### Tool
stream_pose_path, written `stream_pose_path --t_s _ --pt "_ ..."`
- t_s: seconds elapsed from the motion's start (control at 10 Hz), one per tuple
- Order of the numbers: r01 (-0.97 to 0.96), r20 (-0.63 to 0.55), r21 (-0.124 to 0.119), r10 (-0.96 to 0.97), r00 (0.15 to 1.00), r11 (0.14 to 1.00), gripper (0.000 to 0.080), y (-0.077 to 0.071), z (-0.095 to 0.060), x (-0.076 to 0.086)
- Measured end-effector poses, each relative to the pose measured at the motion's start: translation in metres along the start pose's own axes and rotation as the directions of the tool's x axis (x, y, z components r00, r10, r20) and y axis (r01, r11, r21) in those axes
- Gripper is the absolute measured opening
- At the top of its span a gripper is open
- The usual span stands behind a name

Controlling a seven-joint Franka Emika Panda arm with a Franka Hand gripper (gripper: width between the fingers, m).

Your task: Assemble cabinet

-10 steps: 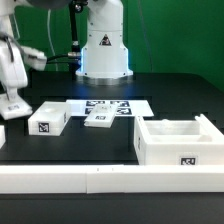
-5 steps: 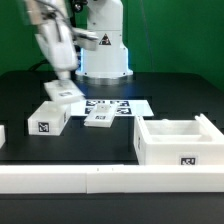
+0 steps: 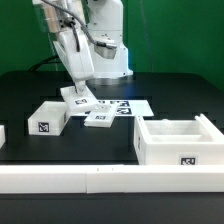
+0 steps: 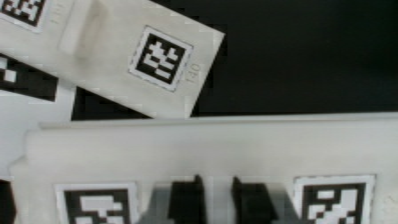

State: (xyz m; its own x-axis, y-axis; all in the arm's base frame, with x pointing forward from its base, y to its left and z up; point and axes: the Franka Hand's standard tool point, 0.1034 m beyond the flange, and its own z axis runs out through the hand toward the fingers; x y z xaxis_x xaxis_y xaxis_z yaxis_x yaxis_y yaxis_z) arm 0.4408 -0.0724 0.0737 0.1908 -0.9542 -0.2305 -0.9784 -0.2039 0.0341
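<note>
— Where do we find the cabinet [image 3: 178, 142]?
— Well apart from the claw [image 3: 76, 93], toward the exterior view's right. It is a big boxy shell of smooth white plastic, open on top, with thick walls. A square black-and-white tag sits on its front face, and it stands on the black tabletop [image 3: 170, 100].

— And the claw itself?
— We see it clenched on a thin flat white panel [image 3: 78, 98] that carries printed tags.

— What lies around the claw?
— The marker board [image 3: 120, 105] lies just beside it, with a small flat tagged block [image 3: 98, 119] at the board's edge. A chunkier white block [image 3: 47, 118] sits on the claw's other side. A long white rail [image 3: 100, 180] runs along the front, far from the claw.
</note>
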Motion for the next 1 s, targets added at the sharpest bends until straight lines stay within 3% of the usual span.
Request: stream_pose_path --t_s 0.1,0.2,0.6,0.8,1.0 --pt "-0.011 0.038 -0.053 0.013 0.999 0.999 0.0064 0.006 -0.005 -0.005" --pt "-0.059 0.028 -0.067 0.061 0.998 0.996 0.0064 0.004 -0.003 -0.012" --pt "-0.206 -0.012 -0.135 0.206 0.978 0.969 0.0064 -0.021 0.02 -0.089" --pt "-0.209 -0.013 -0.145 0.21 0.978 0.967 0.0064 -0.033 0.021 -0.106" --pt "-0.211 -0.015 -0.148 0.212 0.977 0.966 0.0064 -0.031 0.022 -0.105"
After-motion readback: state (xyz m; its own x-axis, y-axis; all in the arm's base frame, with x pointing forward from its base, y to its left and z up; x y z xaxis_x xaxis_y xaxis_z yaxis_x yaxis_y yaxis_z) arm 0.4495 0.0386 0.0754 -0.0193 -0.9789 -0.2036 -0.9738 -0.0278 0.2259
